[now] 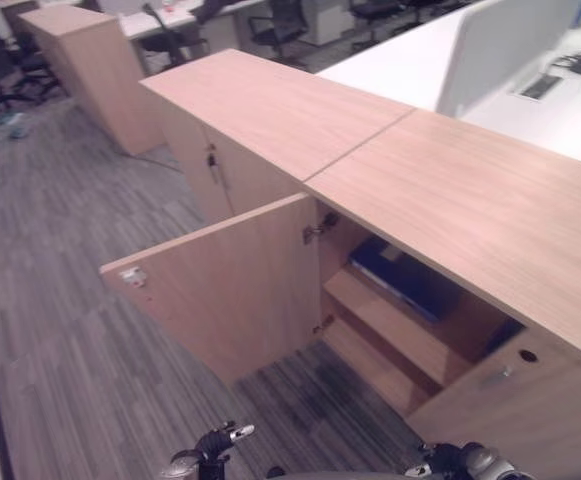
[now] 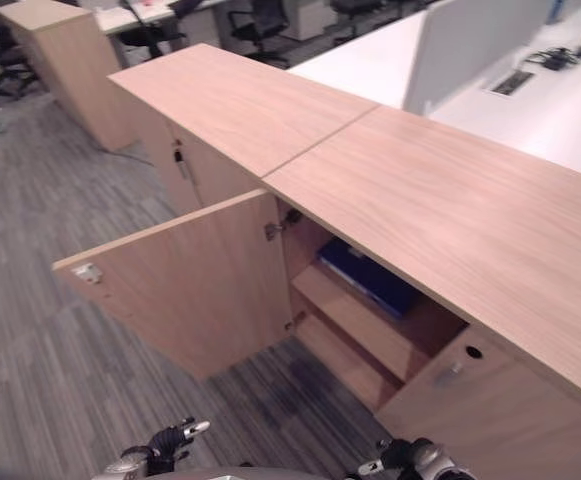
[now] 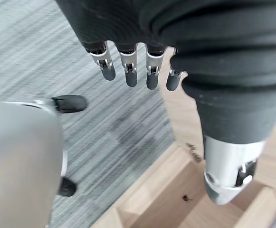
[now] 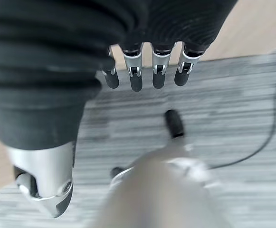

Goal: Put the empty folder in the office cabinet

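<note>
Down at six o'clock in the head view, the left robot hand sits low over the grey striped carpet, and the right robot hand is just along from it toward five o'clock. Left wrist view: the left robot hand's fingers hang straight and relaxed, thumb apart, nothing in the grip, carpet and pale wood beneath. Right wrist view says the same for the right one: fingers loose and straight, thumb clear, nothing held, carpet underneath. Up at the centre, the office cabinet runs long and low in light wood, from eleven o'clock down to four o'clock. Its door stands swung wide open toward nine o'clock, hinge showing at the frame. Inside, look at that: a dark blue folder lies flat on the upper shelf, back in the shade under the top panel. A lower shelf sits below it. At three o'clock a white surface with a pale divider panel lies beyond the cabinet. Up at eleven o'clock stands a second wooden cabinet, with black office chairs behind it.
</note>
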